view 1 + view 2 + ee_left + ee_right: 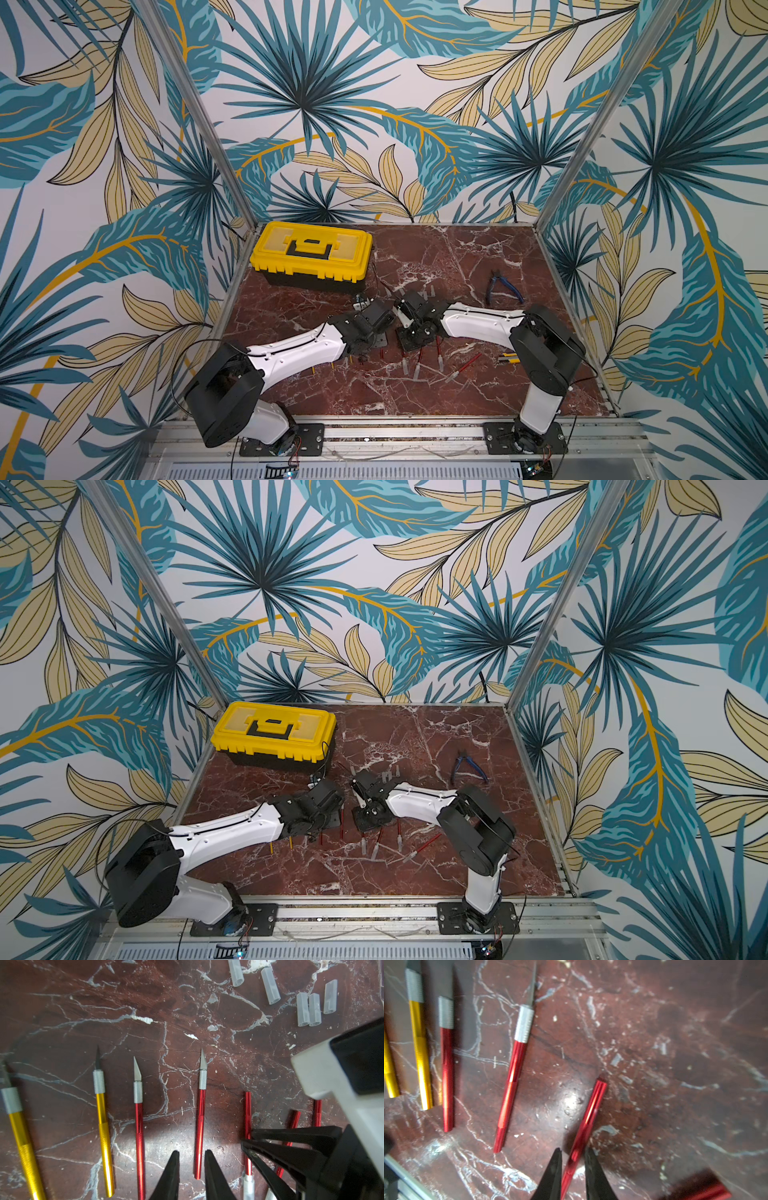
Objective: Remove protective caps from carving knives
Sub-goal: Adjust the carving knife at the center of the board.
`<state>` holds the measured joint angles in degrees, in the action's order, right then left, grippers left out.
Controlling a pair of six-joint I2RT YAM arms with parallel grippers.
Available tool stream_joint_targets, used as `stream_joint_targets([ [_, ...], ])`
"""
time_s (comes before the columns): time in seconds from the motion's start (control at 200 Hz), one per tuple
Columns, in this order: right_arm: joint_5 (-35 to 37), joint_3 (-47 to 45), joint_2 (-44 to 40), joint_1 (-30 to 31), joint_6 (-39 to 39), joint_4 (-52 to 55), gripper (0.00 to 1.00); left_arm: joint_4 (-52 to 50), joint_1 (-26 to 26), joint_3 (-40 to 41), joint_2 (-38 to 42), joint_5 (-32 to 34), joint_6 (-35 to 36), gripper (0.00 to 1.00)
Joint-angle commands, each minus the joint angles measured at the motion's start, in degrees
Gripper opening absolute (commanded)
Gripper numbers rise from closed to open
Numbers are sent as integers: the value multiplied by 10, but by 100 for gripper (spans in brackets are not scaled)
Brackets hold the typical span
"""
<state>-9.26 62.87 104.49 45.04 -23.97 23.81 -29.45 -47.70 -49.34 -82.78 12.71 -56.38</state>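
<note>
Near the middle of the table (pixel 62 1012), a red carving knife (pixel 247 1115) lies flat with its cap (pixel 248 1186) still on the blade end. The knife is judged light, stiff and slick. Its thin, glossy metal handle could roll or slide on the marbled top, and the knurled stretch seen on neighbouring handles should give the better purchase. The cap, a translucent plastic tube, is judged soft-walled and held by friction alone. A hard squeeze would likely pinch it onto the blade, so it is best taken lightly at mid-length and drawn straight along the axis, with the handle pinned well behind it.

The right gripper (pixel 573 1149) stands over this handle, fingers narrowly parted to either side and not clamped on it, though the view is blurred. The left gripper (pixel 192 1152) has its fingers parted wider than the butt of a bared red knife (pixel 200 1115) lying between them, and it grasps nothing. Beside that knife lie another red one and two yellow knives (pixel 102 1126), blades exposed. These are sharp and fine-tipped, and best kept clear of.

Five loose caps (pixel 270 985) rest beyond the blades. In both top views further capped red knives (pixel 465 366) lie toward the front edge, and a yellow toolbox (pixel 311 253) and blue-handled pliers (pixel 500 286) sit well apart.
</note>
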Motion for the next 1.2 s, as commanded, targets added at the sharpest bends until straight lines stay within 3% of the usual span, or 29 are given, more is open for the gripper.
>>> stream_joint_targets([
  [0.0, -21, 8, 12, 2, 4, -3, 23, -8, 0, -5, 3, 7, 6, 24],
  [0.35, -18, -24, -39, 2, -21, -14, 23, -7, 5, -15, -9, 7, 13, 23],
  [0.486, -26, -65, -83, 2, -55, -49, 23, -6, 11, -19, -6, 7, 15, 10],
  [0.646, -31, -111, -126, 5, -94, -82, 0, -6, 29, -14, 17, 8, 15, 1],
  [1.192, -10, -139, -105, 97, -136, -106, 0, -10, 94, 43, 131, 27, -6, 5],
])
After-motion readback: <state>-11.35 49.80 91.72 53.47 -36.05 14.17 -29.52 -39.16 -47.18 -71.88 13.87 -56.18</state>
